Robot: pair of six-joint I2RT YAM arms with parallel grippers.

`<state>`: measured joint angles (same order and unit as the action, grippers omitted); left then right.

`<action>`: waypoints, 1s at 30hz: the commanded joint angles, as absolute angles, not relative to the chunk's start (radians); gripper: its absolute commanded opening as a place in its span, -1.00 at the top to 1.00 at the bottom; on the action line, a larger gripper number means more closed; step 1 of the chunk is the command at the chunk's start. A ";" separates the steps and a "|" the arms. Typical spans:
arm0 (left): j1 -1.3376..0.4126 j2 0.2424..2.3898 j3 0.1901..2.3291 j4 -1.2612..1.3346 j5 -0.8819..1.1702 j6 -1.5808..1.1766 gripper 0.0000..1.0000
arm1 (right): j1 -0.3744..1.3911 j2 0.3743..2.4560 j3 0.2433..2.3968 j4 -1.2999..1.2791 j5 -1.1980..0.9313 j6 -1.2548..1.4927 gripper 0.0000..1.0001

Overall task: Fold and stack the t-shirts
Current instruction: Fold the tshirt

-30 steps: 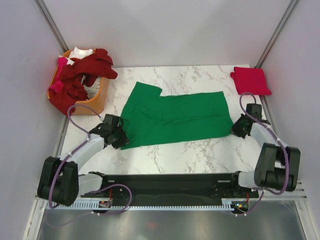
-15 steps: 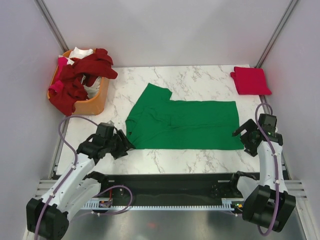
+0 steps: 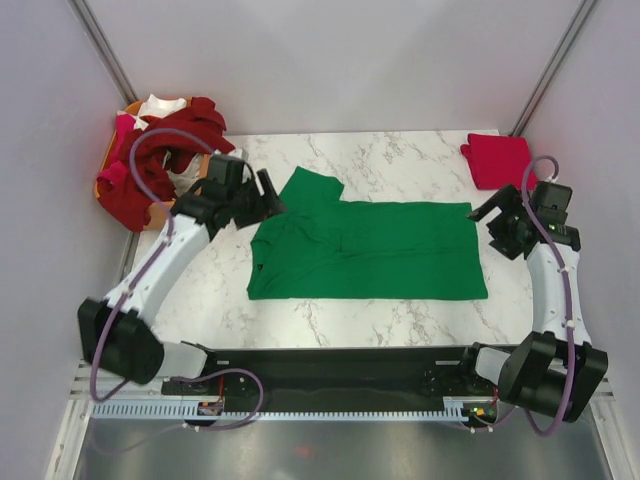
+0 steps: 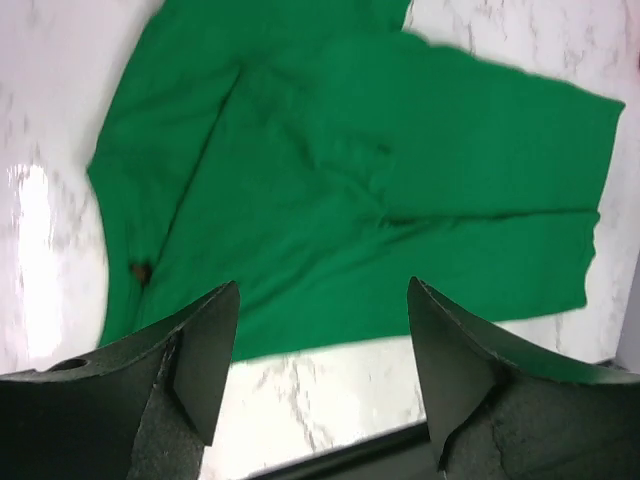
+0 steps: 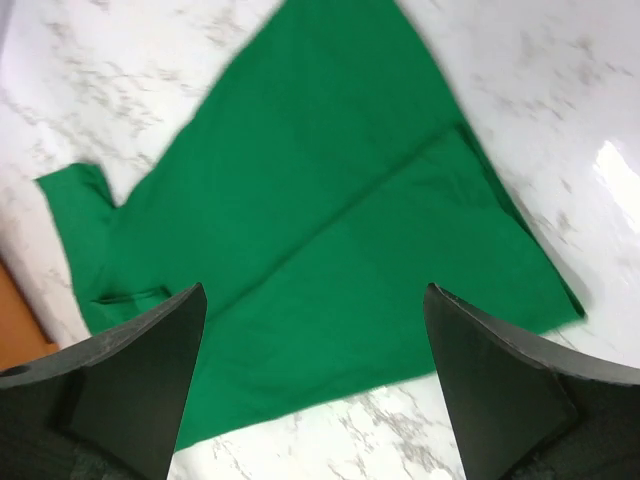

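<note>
— Where's the green t-shirt (image 3: 365,250)?
— Folded in half lengthwise in the middle of the table (image 3: 400,310).
— And the red t-shirt (image 3: 500,160)?
— Folded at the far right corner.
— The grippers?
— The left gripper (image 4: 320,290) and the right gripper (image 5: 315,290) are both spread wide, holding nothing.

The left gripper (image 3: 266,195) hangs at centre left, jaws spread wide; the right gripper (image 3: 493,216) hangs near the right edge, jaws even wider apart.
</note>
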<state>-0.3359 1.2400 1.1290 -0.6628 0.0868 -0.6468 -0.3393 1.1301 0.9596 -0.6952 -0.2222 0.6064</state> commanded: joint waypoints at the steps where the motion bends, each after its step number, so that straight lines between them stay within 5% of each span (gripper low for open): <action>1: -0.333 1.469 1.346 -0.455 0.045 -0.445 -0.50 | -0.316 1.186 1.023 -0.563 -0.343 0.584 -0.96; 10: -0.229 2.087 1.944 -0.428 0.209 -0.382 -0.43 | -0.246 1.138 0.962 -0.526 -0.385 0.554 -0.96; 16: -0.175 2.385 2.213 -0.429 0.371 -0.411 -0.62 | -0.215 1.123 0.914 -0.514 -0.396 0.549 -0.96; 30: -0.173 2.605 2.289 -0.426 0.499 -0.590 -0.63 | -0.189 1.140 0.931 -0.508 -0.405 0.549 -0.96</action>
<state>-0.1661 2.5771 2.2456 -0.4324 0.4416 -0.5274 -0.1944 1.1408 0.9127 -0.5365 -0.3889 0.5667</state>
